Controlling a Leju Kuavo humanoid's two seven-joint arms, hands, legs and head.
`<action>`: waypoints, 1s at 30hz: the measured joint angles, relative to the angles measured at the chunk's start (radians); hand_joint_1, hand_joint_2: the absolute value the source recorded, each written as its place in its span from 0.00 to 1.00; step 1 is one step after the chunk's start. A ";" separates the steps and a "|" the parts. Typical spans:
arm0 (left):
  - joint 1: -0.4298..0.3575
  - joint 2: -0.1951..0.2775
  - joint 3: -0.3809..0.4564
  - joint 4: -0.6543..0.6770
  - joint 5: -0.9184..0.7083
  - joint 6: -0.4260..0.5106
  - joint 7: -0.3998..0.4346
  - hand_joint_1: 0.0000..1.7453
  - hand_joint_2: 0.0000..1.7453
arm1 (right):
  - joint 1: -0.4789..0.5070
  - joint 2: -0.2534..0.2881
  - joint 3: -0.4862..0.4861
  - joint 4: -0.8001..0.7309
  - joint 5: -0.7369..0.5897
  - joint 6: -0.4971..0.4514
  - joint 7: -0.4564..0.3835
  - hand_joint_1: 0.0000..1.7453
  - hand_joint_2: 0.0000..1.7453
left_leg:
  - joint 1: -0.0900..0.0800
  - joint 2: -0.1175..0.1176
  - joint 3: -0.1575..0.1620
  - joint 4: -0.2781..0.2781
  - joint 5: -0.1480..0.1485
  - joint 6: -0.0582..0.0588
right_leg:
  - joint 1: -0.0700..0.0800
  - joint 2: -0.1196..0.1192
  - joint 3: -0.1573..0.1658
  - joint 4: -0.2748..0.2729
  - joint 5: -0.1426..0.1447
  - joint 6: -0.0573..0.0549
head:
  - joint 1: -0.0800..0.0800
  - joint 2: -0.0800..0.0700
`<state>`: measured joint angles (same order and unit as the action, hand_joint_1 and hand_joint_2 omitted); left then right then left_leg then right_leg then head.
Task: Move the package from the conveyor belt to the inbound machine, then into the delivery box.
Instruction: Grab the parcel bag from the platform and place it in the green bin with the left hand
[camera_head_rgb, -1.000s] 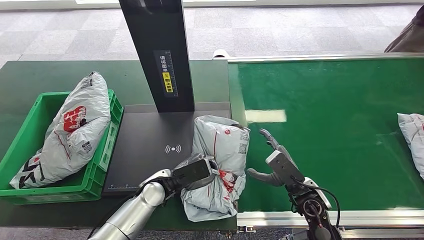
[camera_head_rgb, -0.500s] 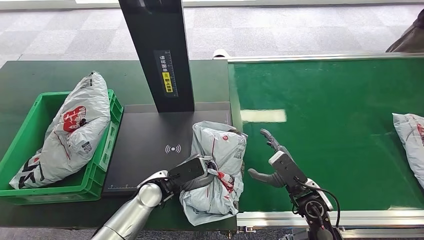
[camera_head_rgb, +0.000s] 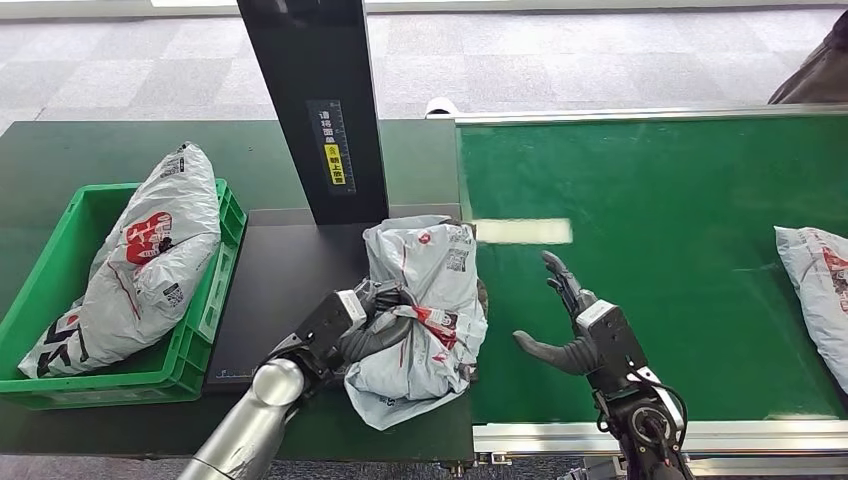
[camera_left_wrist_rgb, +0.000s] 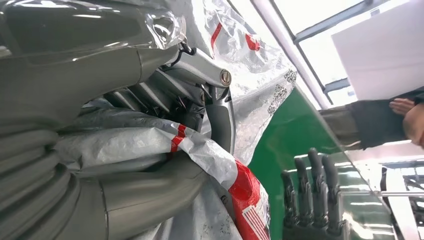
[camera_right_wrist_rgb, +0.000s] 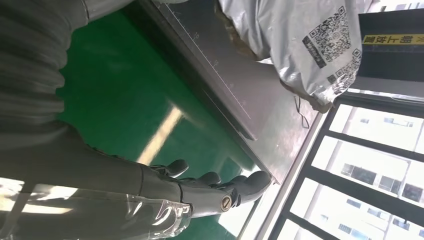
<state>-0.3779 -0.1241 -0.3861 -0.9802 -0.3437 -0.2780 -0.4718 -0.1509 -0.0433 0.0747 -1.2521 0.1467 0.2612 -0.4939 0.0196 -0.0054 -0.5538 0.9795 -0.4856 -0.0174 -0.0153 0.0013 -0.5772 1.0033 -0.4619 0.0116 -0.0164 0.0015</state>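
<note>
A crumpled grey package (camera_head_rgb: 420, 310) with red print is held up above the right part of the black inbound machine (camera_head_rgb: 280, 290), close to the belt's edge. My left hand (camera_head_rgb: 350, 325) grips its left side, fingers (camera_left_wrist_rgb: 200, 95) dug into the plastic (camera_left_wrist_rgb: 150, 145). My right hand (camera_head_rgb: 580, 330) hovers open over the green conveyor belt (camera_head_rgb: 660, 250), just right of the package and apart from it; its fingers (camera_right_wrist_rgb: 210, 185) are spread. The package's barcode end (camera_right_wrist_rgb: 310, 45) appears in the right wrist view. A second grey package (camera_head_rgb: 815, 290) lies at the belt's right edge.
A green delivery box (camera_head_rgb: 60, 290) at the left holds another grey package (camera_head_rgb: 140, 260). The machine's black scanner column (camera_head_rgb: 315, 110) stands right behind the held package. A person's dark sleeve (camera_head_rgb: 815, 70) is at the far right, beyond the belt.
My left hand has lifted the package and moved it slightly left over the machine, covering the scan symbol. My right hand drew slightly right. The second package rode the belt further in.
</note>
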 joint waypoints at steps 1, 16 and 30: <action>0.002 0.000 0.004 -0.008 0.000 0.000 0.000 1.00 1.00 | 0.001 0.000 -0.002 -0.002 0.000 0.000 0.000 0.00 1.00 | 0.000 0.000 0.000 0.000 0.000 0.000 | 0.000 0.000 0.000 0.000 0.000 0.000 | 0.000 0.000; 0.015 0.001 0.022 -0.046 0.001 0.000 -0.002 1.00 1.00 | 0.006 0.000 -0.016 -0.013 -0.001 0.000 -0.001 0.00 1.00 | 0.000 0.000 0.000 0.000 0.000 0.000 | 0.000 0.000 0.000 0.000 0.000 0.000 | 0.000 0.000; 0.016 0.001 0.023 -0.049 0.001 0.000 -0.002 1.00 1.00 | 0.006 0.001 -0.016 -0.013 -0.001 0.000 -0.003 0.00 1.00 | 0.000 0.000 0.000 0.000 0.000 0.000 | 0.000 0.000 0.000 0.000 0.000 0.000 | 0.000 0.000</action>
<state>-0.3621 -0.1232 -0.3632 -1.0296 -0.3429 -0.2781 -0.4734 -0.1451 -0.0427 0.0587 -1.2650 0.1461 0.2617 -0.4971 0.0196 -0.0054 -0.5539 0.9795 -0.4855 -0.0174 -0.0153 0.0013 -0.5775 1.0033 -0.4619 0.0116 -0.0164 0.0015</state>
